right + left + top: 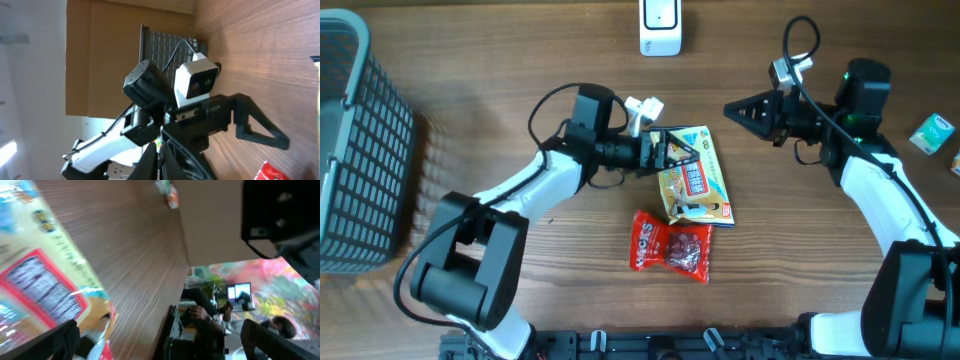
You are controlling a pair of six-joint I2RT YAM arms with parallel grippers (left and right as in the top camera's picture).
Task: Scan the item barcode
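The item, a yellow snack packet (pixel 696 176) with a red-framed label, lies flat on the wooden table at the centre. My left gripper (pixel 672 152) stands open at the packet's upper left edge. In the left wrist view the packet (pixel 42 280) fills the left side, and one finger (pixel 52 341) overlaps its edge while the other finger (pixel 277 340) is far off to the right. No barcode can be made out. My right gripper (pixel 733 110) hovers shut to the right of the packet, pointing left with nothing held; its closed fingers (pixel 150 161) face the left arm.
A red snack packet (pixel 671 246) lies just below the yellow one. A white scanner (pixel 660 26) stands at the table's far edge. A grey mesh basket (pixel 350 140) fills the left side. Small green packets (pixel 930 131) lie at the right edge.
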